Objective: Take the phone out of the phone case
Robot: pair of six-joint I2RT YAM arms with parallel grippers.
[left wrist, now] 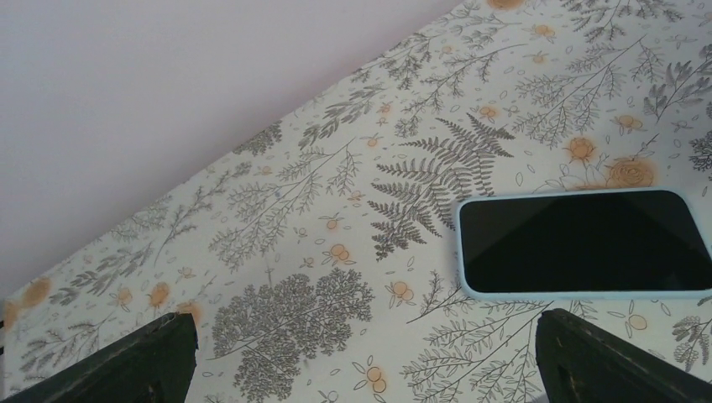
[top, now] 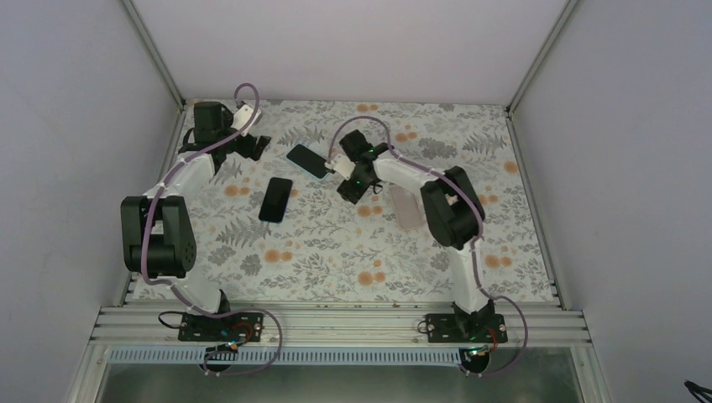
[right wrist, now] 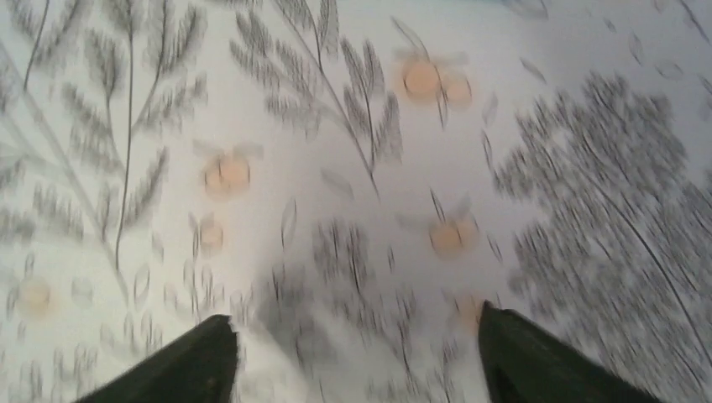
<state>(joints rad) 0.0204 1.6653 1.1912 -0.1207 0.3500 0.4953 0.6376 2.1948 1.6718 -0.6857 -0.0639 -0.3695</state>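
A phone with a black screen in a light blue case (top: 308,160) lies flat on the floral cloth at the back middle. It also shows in the left wrist view (left wrist: 583,243), to the upper right of my fingers. My left gripper (top: 254,148) is open and empty, just left of this phone; two dark fingertips show at the lower left and lower right of its wrist view. My right gripper (top: 350,190) is open and empty, just right of the phone, close over bare cloth. Its fingertips (right wrist: 185,365) frame a blurred floral pattern.
A second black phone (top: 275,199) lies on the cloth nearer the front, left of centre. A pale pinkish flat rectangle (top: 407,207) lies beside the right arm. Grey walls enclose the table at the back and sides.
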